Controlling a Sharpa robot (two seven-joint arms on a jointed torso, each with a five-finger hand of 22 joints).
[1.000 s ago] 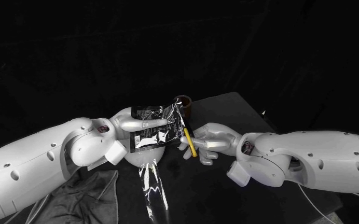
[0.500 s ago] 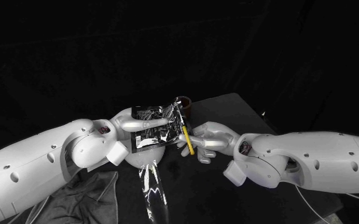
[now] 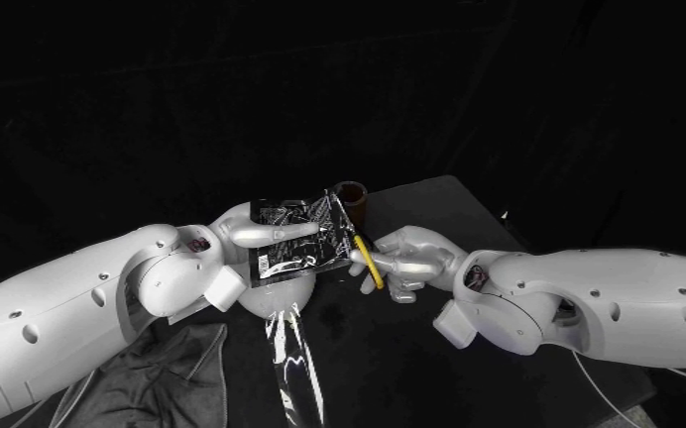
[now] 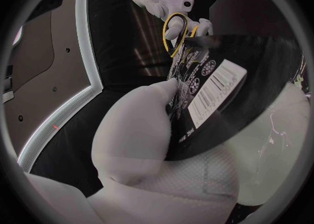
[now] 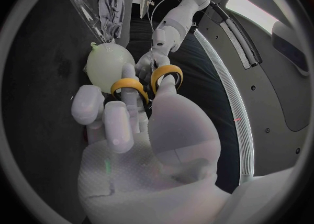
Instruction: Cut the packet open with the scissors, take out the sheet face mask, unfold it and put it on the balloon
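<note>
Gripping packet (image 3: 307,252), left hand (image 3: 255,235) steady; right hand (image 3: 411,262) (grasping scissors (image 3: 368,262)) shifted slightly at packet edge.

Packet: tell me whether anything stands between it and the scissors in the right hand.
Nothing visible does. The left hand holds the packet up, and the scissors in the right hand are right at its edge, with no other thing between them.

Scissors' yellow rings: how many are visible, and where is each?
2. Both sit side by side on the scissors in the right hand: the first ring towards the balloon, the second ring on the side away from it. Nothing suggests a hidden one.
</note>
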